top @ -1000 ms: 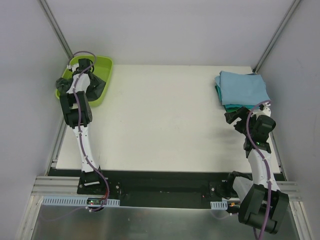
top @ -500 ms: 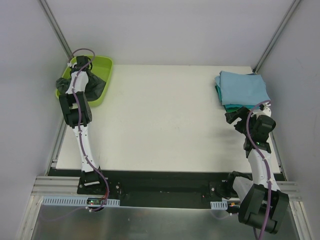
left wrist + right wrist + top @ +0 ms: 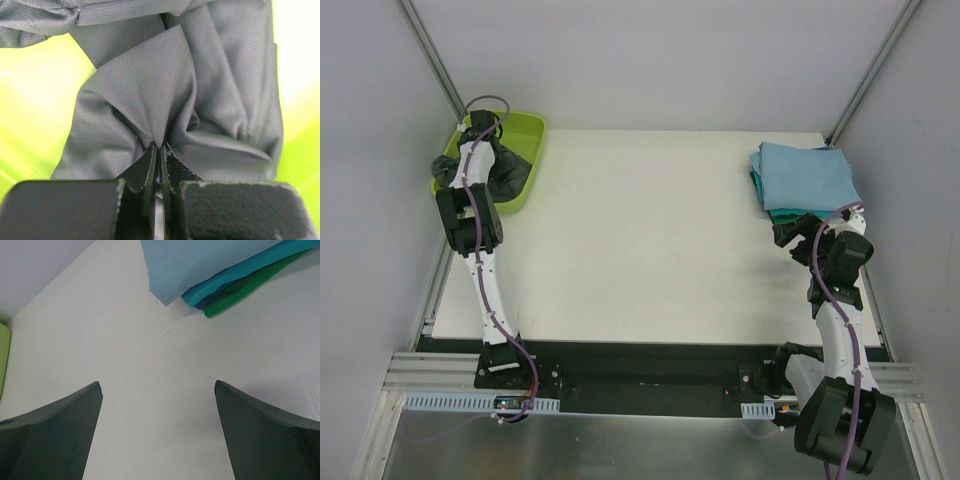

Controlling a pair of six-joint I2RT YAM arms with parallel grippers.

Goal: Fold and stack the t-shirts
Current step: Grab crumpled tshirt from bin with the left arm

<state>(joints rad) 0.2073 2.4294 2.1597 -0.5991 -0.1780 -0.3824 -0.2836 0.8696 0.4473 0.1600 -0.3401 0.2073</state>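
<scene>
Charcoal tee (image 3: 150,95) in clamped left pincer (image 3: 160,148) — arm outstretched over green tub (image 3: 526,123).

left arm draws back over the tub, right arm nudges forward

over the last second the left gripper (image 3: 480,124), pinching the dark grey t-shirt (image 3: 512,170), has crept toward the far left corner of the lime-green tub (image 3: 528,128), and its elbow has swung slightly left. the cloth still reaches about as far toward the tub's right wall. the right gripper (image 3: 787,231) has edged a little nearer the folded t-shirts (image 3: 803,172), and that arm's shoulder has shifted down and left.
</scene>
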